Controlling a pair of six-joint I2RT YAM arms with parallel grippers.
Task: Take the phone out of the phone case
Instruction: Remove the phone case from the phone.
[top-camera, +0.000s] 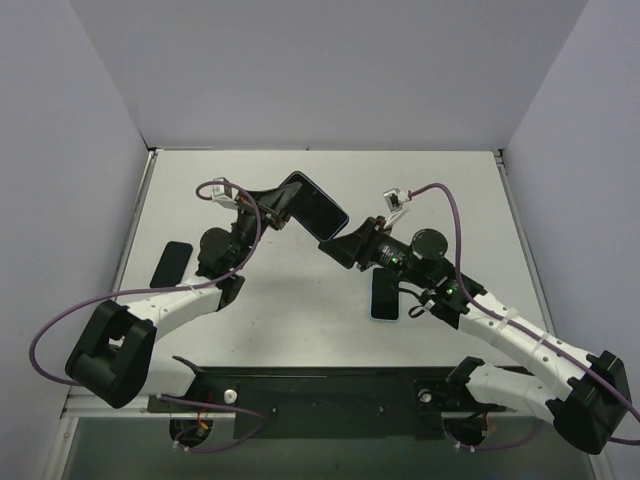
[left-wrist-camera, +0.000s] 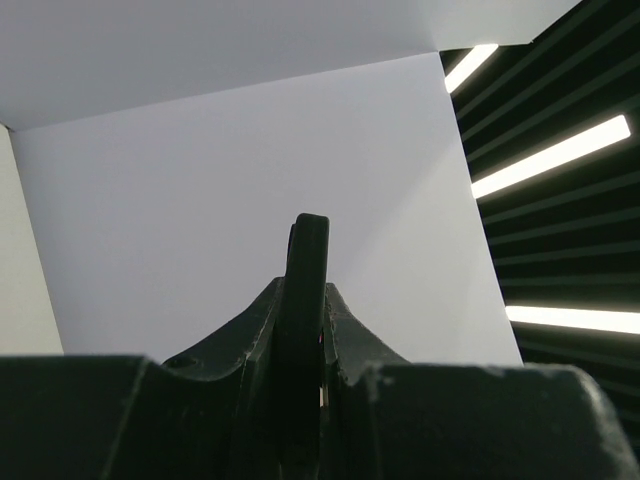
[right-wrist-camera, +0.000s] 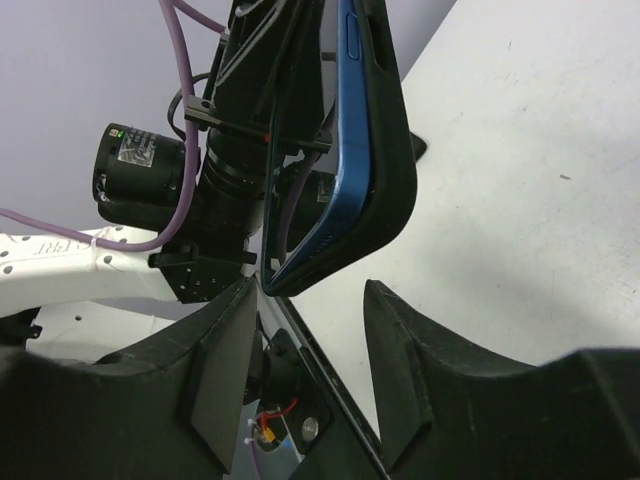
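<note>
Black phone case (right-wrist-camera: 392, 170), blue phone (right-wrist-camera: 345, 140) seated inside, hangs above mid-table, clamped narrowly at its left end by the left gripper (top-camera: 262, 210). Right gripper (right-wrist-camera: 310, 295) stands partly open, fingers flanking the right, near corner, apparently not touching. Close on the phone's edge alone, then peel it clear of the case.

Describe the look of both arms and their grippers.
The left arm and right arm have white tubular links between bulky black joints. The left gripper and right gripper are black, with thick tapering fingers. A purple cable runs along each arm; green lights dot the right arm.
</note>
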